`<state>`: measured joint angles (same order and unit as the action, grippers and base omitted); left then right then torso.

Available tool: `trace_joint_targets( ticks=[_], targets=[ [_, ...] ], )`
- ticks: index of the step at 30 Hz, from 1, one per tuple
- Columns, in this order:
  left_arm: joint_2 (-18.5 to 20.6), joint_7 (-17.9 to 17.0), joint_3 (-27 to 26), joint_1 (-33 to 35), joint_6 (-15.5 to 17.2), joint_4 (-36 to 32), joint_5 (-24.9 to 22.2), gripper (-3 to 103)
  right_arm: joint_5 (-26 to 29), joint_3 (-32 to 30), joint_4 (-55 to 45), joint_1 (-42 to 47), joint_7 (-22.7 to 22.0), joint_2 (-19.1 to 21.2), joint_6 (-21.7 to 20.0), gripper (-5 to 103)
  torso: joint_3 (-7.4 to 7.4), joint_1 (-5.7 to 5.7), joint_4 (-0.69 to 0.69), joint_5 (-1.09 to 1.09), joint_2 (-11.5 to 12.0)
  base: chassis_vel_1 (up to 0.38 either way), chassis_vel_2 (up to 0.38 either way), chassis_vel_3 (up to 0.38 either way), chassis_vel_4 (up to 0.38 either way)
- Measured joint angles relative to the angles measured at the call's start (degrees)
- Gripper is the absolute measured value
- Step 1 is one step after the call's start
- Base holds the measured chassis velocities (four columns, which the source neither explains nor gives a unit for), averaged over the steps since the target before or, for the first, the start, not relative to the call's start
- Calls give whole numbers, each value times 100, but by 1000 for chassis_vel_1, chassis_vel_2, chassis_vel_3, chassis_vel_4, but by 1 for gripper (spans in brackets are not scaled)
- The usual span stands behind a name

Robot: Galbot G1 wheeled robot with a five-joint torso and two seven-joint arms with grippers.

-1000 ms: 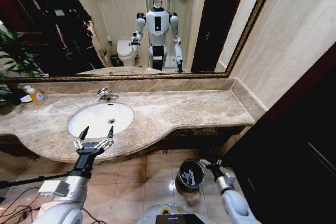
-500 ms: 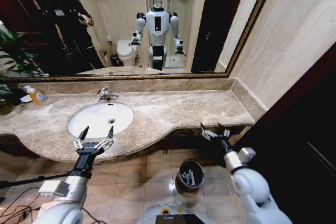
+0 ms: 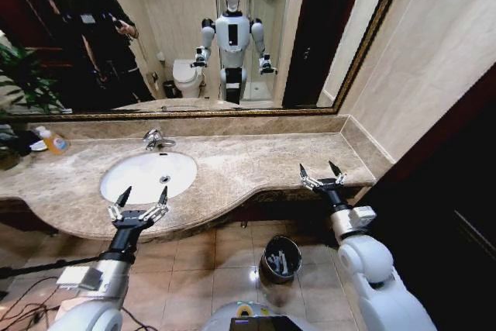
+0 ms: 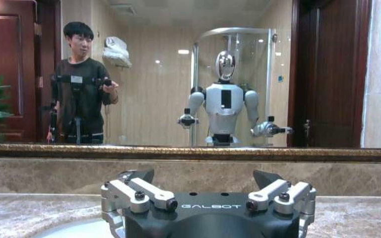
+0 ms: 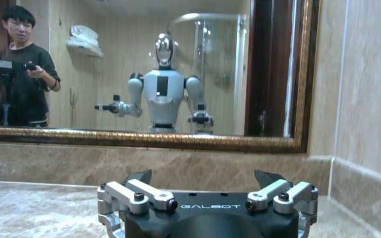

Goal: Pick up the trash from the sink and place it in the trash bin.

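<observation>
Hovering w/ fingers spread and nothing held, the left claw [image 3: 142, 196] is sitting just over the front edge of the worktop [image 3: 256, 162], right by the near rim of the sink [image 3: 147, 176]. That looks like a ready pose for reaching into the basin, though the bowl is showing plain white from the head view, no litter visible inside. The right claw [image 3: 322, 173] is also gaping wide and empty, poised well above worktop height near the right front edge, well apart from the sink. Down on the floor btwn the two arms, the trash bin [image 3: 280, 259] is standing upright below the worktop's overhang, w/ pale bits of trash [image 3: 281, 263] already lying inside. Judging by that, the job is prob. near done or done.
</observation>
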<state>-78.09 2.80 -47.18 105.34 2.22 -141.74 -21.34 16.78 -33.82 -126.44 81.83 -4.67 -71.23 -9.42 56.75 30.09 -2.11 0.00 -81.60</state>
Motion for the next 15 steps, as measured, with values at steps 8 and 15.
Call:
trace_joint_targets(
  ticks=[8, 15],
  targets=[
    [0, 0, 0, 0, 0, 0, 0, 100, 193, -6, 72, -33, 102, 7, -96, 100, 0, 0, 0, 0, 0, 0, 0, 0, 0],
    [0, 0, 0, 0, 0, 0, 0, 100, 200, -8, 77, -33, 114, 4, -99, 100, 0, 0, 0, 0, 0, 0, 0, 0, 0]
  ],
)
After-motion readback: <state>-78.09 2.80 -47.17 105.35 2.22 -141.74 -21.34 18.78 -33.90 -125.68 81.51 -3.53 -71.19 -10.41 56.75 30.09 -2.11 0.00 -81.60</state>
